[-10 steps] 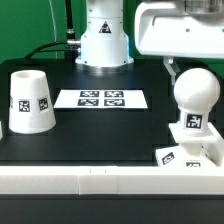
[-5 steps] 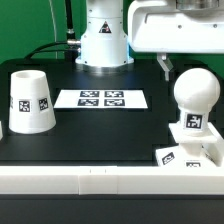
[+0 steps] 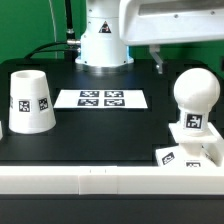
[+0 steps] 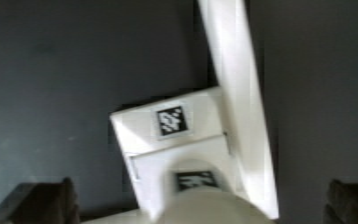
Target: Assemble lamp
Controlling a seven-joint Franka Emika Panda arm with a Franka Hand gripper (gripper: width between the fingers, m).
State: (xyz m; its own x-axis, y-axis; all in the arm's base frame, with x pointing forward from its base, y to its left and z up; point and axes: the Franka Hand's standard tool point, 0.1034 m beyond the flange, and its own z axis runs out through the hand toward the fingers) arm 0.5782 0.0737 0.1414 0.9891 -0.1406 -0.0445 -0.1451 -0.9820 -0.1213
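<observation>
The bulb (image 3: 195,92) stands upright on the flat square base (image 3: 185,153) at the exterior view's right, near the front wall. The tapered shade (image 3: 30,101) stands mouth down at the exterior view's left. My gripper (image 3: 157,60) hangs high above the table, behind the bulb and to its left in the exterior view, touching nothing. In the wrist view my gripper (image 4: 197,205) is open and empty, with a dark fingertip (image 4: 43,201) on either side. The bulb's round top (image 4: 202,208) and the tagged base (image 4: 172,132) lie below it.
The marker board (image 3: 100,98) lies flat in the middle of the black table. A white wall (image 3: 100,181) runs along the front edge and shows as a white strip (image 4: 236,80) in the wrist view. The arm's white pedestal (image 3: 103,40) stands at the back.
My gripper has moved toward the exterior view's left and slightly upward, away from above the bulb. The lamp parts have not moved.
</observation>
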